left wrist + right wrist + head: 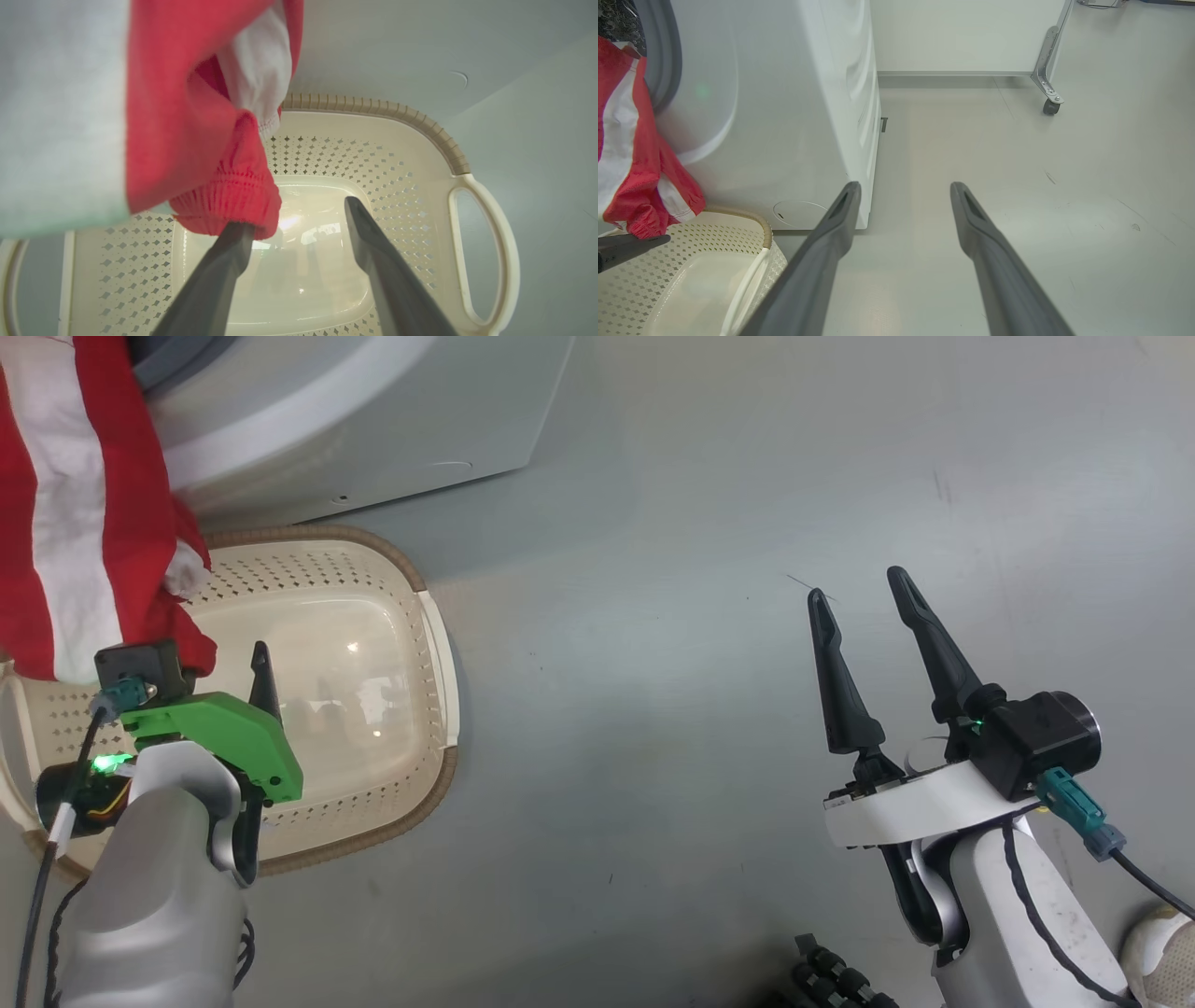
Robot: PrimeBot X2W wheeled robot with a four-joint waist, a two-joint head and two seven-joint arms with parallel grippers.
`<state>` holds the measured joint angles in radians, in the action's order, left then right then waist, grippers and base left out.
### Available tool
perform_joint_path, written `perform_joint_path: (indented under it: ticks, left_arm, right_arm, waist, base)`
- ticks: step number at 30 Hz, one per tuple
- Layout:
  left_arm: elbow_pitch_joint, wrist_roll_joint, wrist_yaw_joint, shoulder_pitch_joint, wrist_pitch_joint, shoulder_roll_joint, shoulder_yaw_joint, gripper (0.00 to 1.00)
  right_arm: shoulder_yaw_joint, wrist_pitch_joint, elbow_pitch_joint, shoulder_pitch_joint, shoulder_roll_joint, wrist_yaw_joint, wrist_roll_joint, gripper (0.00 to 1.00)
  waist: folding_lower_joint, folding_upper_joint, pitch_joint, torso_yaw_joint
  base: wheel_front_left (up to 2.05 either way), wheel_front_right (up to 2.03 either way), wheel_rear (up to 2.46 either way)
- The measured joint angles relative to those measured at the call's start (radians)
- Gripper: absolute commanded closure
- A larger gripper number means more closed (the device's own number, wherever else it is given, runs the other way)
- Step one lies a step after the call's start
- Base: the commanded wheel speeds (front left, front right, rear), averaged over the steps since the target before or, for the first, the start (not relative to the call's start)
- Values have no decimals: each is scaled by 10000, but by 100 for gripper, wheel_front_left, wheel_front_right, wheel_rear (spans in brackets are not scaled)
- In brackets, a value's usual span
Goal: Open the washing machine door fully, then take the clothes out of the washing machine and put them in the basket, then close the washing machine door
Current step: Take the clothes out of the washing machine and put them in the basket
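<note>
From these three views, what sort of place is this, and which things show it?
Likely a laundry corner of a lab: white washing machine, cream basket, castor-mounted panel.

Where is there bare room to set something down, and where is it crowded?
Free: the bottom of the basket, inside its perforated walls, and the floor between it and the right gripper. Crowded: the basket end nearest the washing machine, where the clothes hang at the open left gripper.

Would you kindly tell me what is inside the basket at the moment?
The basket shows a bare, glossy bottom. The red-and-white clothes hang above one end by the left tool, hiding that corner, so what lies there cannot be told.
</note>
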<state>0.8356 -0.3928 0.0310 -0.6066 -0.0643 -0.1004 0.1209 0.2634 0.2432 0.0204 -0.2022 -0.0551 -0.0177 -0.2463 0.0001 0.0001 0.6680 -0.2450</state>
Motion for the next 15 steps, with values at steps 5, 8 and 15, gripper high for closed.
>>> perform_joint_path:
  ticks: [5, 8, 15]
  left_arm:
    - [451, -15, -88, -116, -268, 82, 13, 0]
    - [727, -15, -105, -181, -447, 136, 42, 0]
    - [1321, 4, -188, -149, -800, 234, 215, 0]
  right_arm:
    - [10, 13, 109, -59, 15, 23, -75, 0]
    - [2, 15, 196, -155, 23, 35, -75, 0]
    - [-50, 88, 476, -163, 40, 115, -90, 0]
  waist:
    - [0, 0, 71, -64]
    - [0, 0, 29, -36]
    - [0, 0, -267, 121]
  base:
    - [0, 0, 0]
    - [0, 0, 0]
    - [0, 0, 0]
